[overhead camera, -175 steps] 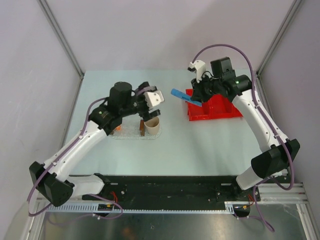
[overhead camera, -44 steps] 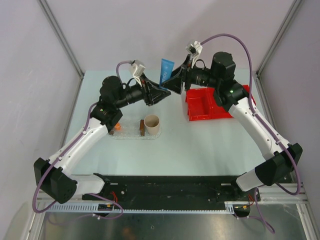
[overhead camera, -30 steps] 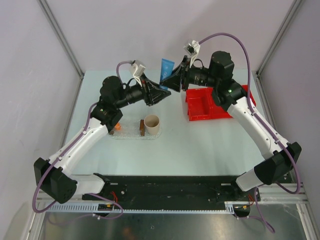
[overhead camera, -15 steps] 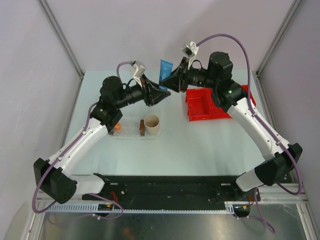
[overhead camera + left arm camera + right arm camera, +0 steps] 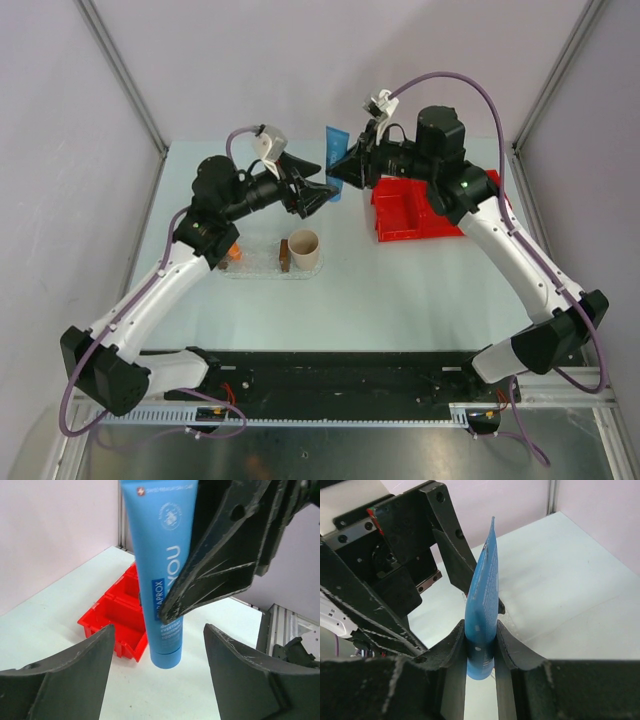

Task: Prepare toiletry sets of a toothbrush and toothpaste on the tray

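My right gripper (image 5: 338, 172) is shut on the blue toothpaste tube (image 5: 334, 152) and holds it upright in the air, crimped end up. In the right wrist view the fingers (image 5: 510, 645) pinch the tube (image 5: 484, 600) by its body. My left gripper (image 5: 318, 190) is open and faces it. In the left wrist view the tube (image 5: 162, 570) hangs with its cap between my open left gripper's (image 5: 157, 632) jaws, not touching them. The clear oval tray (image 5: 258, 266) holds the orange toothpaste (image 5: 235, 254). No toothbrush shows.
A beige cup (image 5: 304, 250) and a brown block (image 5: 285, 256) stand at the tray's right end. The red divided bin (image 5: 420, 212) sits at the back right, below the right arm; it also shows in the left wrist view (image 5: 117, 622).
The right gripper lifted the blue tube from the red bin and carried it left. The left gripper rose from the tray to meet it. Lately the tube has dropped slightly towards the left jaws.
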You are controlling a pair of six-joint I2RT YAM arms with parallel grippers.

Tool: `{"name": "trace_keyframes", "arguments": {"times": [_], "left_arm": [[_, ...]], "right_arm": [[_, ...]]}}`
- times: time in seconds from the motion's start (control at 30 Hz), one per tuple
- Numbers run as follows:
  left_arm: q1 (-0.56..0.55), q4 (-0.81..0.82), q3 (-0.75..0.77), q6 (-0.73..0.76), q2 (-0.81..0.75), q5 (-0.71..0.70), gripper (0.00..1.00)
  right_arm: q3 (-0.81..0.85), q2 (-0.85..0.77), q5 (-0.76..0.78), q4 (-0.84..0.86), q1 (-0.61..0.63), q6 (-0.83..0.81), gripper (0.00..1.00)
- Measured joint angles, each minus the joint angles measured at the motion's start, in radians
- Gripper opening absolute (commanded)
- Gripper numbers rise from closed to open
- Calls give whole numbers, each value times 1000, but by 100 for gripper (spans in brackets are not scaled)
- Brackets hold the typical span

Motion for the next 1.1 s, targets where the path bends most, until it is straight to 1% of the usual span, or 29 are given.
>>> {"name": "trace_keyframes", "arguments": {"times": [0.2, 0.37, 0.67, 0.93, 1.1], "left_arm": [[17, -46, -6, 57, -4, -3, 78], [34, -74, -6, 89, -30, 36, 80], [94, -96, 13, 106, -69, 171, 82], [97, -110, 45, 130, -56, 319, 83], [97, -114, 51, 137, -40, 374, 83]], "right_arm": [[0, -18, -2, -30, 0, -50, 0], [0, -30, -14, -74, 0, -111, 0], [-5, -49, -56, -164, 0, -216, 0], [-16, -61, -142, -249, 29, -306, 0], [-37, -61, -161, -300, 67, -360, 0]]}}
